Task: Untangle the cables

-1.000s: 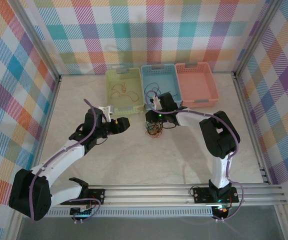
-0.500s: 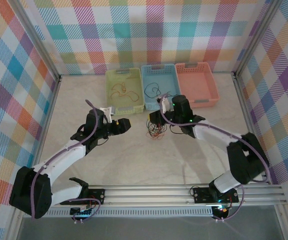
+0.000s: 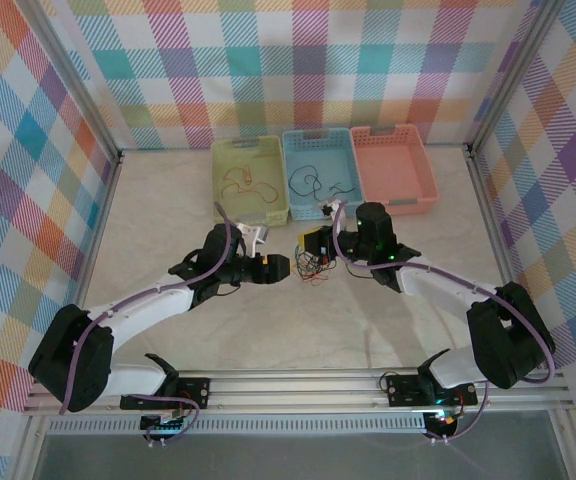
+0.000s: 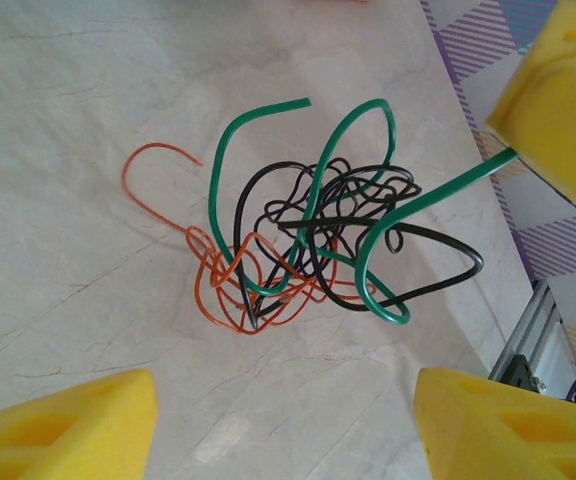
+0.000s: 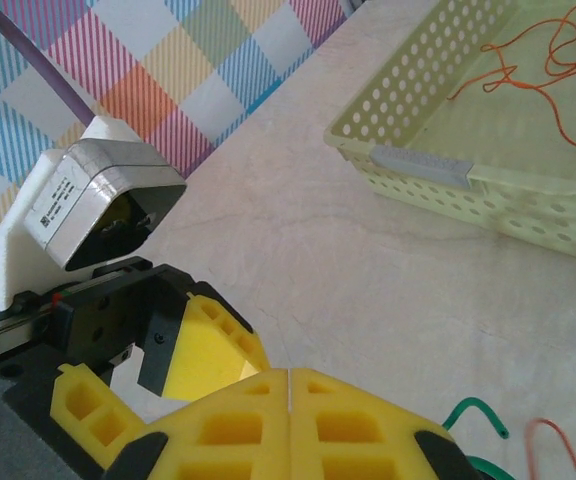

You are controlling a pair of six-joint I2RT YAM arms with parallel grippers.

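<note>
The cables (image 4: pixel 308 240) sit knotted mid-frame on the marble table (image 4: pixel 68 90). The left gripper (image 4: pixel 286 395) gapes wide beside them. The right gripper (image 5: pixel 288 385), fingers pressed together, pinches a green strand (image 4: pixel 438 195). Behind stand a green basket (image 5: pixel 438 195), a blue basket (image 3: pixel 333 150) and a pink basket (image 3: pixel 393 165).

top external looks down from above and behind, whole table (image 3: pixel 148 210) in frame. left wrist sits close over the cables (image 4: pixel 308 235); right wrist hangs higher, facing the yellow-green basket (image 5: pixel 438 75) top external shares.
</note>
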